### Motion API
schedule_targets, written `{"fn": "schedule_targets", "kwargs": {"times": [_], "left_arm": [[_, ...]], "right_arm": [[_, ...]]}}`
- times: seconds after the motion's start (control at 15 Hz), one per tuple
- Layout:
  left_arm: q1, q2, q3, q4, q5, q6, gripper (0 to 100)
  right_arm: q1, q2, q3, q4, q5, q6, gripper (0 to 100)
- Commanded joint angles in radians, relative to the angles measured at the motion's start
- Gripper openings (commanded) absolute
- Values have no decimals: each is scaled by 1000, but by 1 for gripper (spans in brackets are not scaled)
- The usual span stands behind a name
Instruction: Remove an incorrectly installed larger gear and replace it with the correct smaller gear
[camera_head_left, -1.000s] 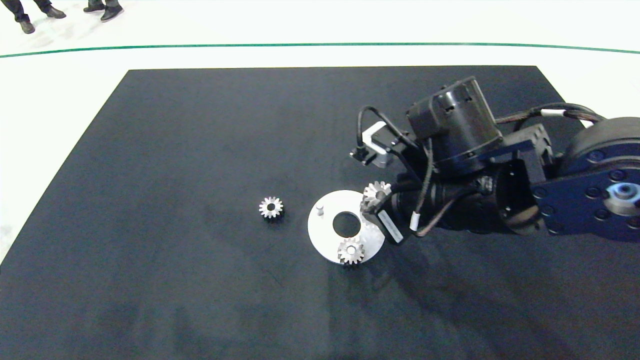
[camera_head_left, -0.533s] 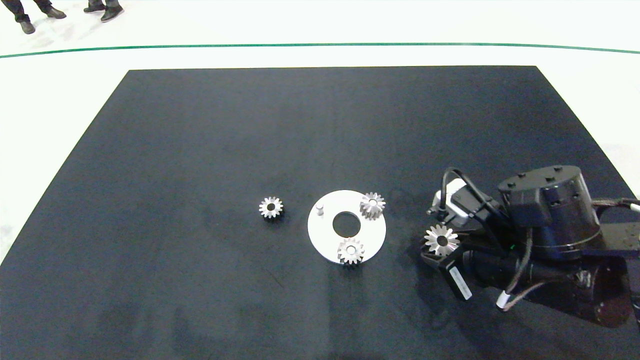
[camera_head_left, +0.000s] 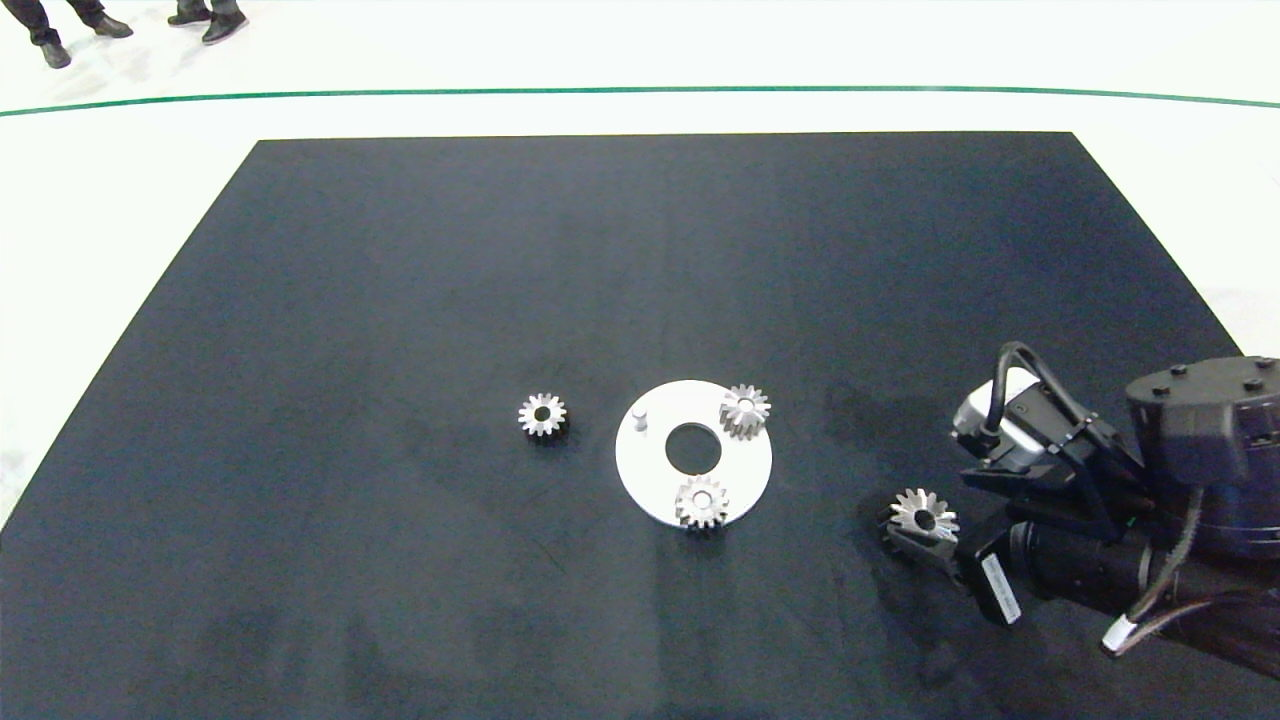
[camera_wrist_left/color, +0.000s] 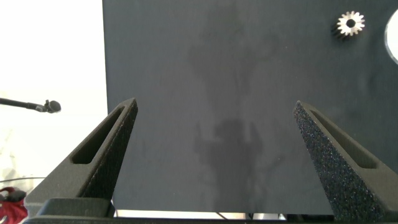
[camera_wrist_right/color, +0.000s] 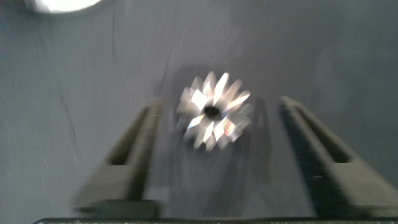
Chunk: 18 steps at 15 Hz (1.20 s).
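- The right arm reaches in low from the right edge, well to the right of the round plate (camera_head_left: 640, 470), wrist bent toward it
- The right gripper (camera_wrist_right/color: 214, 134) has its fingers spread wide, one on each side of the larger gear (camera_head_left: 922, 514), neither visibly touching it
- The left gripper (camera_wrist_left/color: 214, 134) hangs with fingers wide apart, on the plate's left side, nothing between them
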Motion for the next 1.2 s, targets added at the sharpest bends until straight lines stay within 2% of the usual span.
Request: {"fn": "schedule_targets", "kwargs": {"times": [0.07,0.13,0.27,0.33,0.4,0.53,0.6,0.67,0.73,0.8,0.87,0.93,1.0,1.07,1.13,1.2], "left_arm": [[-2,7,0,-5,-3,-2,100],[-3,8,0,-21,-3,-4,100],[-7,37,2,-30,-9,-5,100],[-28,76,8,-30,-11,-12,100],[-96,125,29,-30,-11,-21,100],[-295,220,34,-70,-4,-53,100],[-373,255,43,-97,3,-56,100],[-433,295,72,-117,42,-50,100],[-468,320,118,-162,65,-18,100],[-504,332,212,-266,65,56,100],[-508,358,293,-389,77,85,100],[-517,396,355,-499,92,88,100],[-525,409,364,-525,94,88,100],[-528,476,352,-538,95,88,100],[-531,515,315,-536,95,87,100],[-545,551,279,-534,95,85,100]], "right_arm": [[32,-70,-1,-90,1,-2,100],[75,-118,1,-116,0,-6,100],[99,-205,-35,-143,-2,-17,100],[133,-266,-50,-146,-2,-31,100],[171,-328,-68,-137,-5,-48,100],[230,-381,-87,-134,-7,-79,100],[234,-377,-84,-134,-7,-79,100],[234,-377,-85,-137,-7,-79,100],[234,-386,-90,-137,-7,-80,100],[237,-406,-96,-134,-7,-83,100],[237,-417,-101,-133,-7,-85,100],[237,-423,-104,-131,-7,-86,100],[236,-426,-104,-131,-7,-86,100],[237,-437,-104,-129,-8,-106,100],[237,-447,-104,-128,-7,-120,100],[237,-454,-105,-128,-7,-122,100]]}}
